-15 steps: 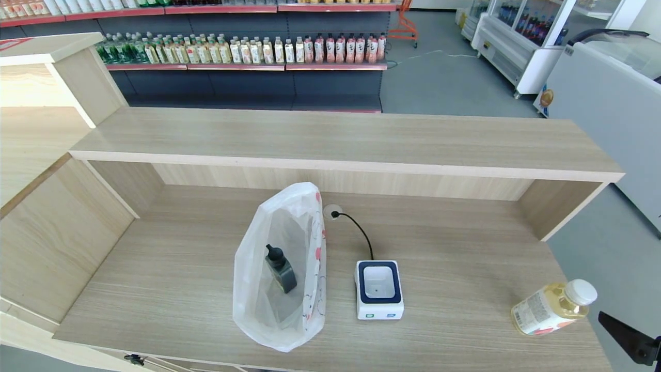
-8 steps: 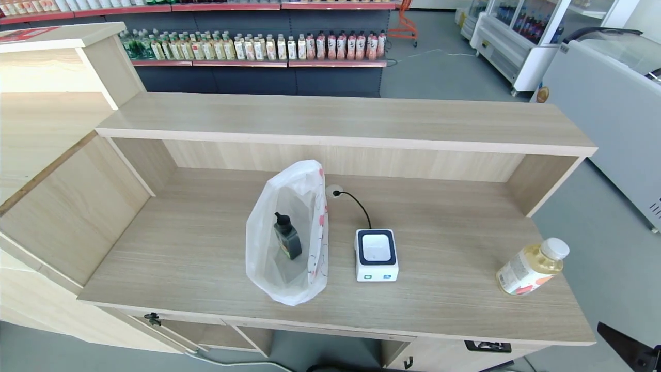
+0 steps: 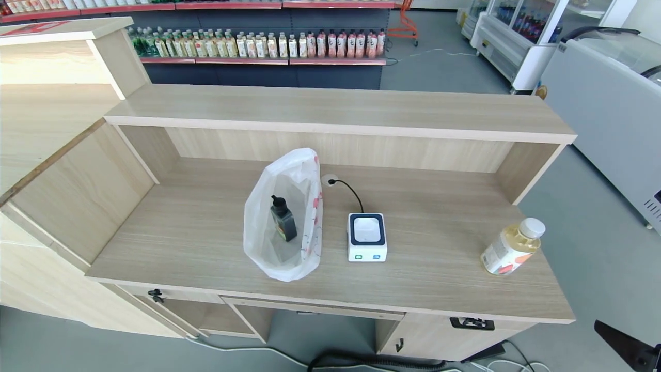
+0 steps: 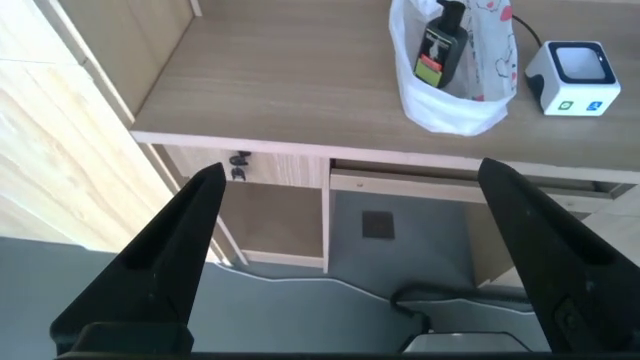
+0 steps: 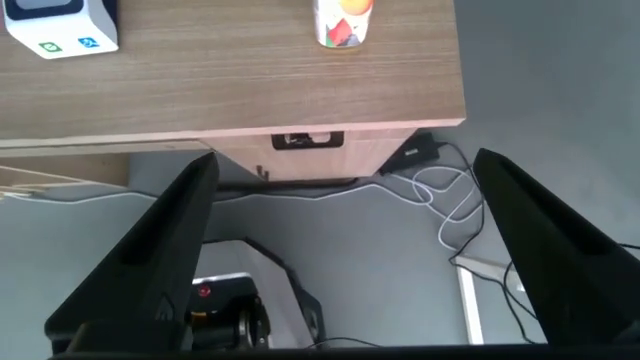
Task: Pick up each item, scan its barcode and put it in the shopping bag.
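A translucent white shopping bag (image 3: 304,217) stands open on the wooden counter (image 3: 439,248). A dark pump bottle (image 3: 283,219) stands upright inside it. To the bag's right sits a white barcode scanner (image 3: 367,237) with a black cable. A bottle of yellow liquid with a white cap (image 3: 511,247) stands near the counter's right end. My left gripper (image 4: 350,175) is open and empty, above and in front of the counter's front edge, short of the bag (image 4: 450,90). My right gripper (image 5: 345,160) is open and empty, off the front edge short of the yellow bottle (image 5: 345,20).
A raised shelf (image 3: 335,111) runs along the counter's back, and a side wall (image 3: 77,191) closes its left end. Below the front edge are drawers (image 4: 400,185) and a lock (image 5: 295,140). Cables (image 5: 440,190) lie on the floor. Store shelves and freezers stand behind.
The whole head view has shifted: the counter now sits farther off and its front edge and the floor show. Bag, scanner and both bottles keep their places on the counter.
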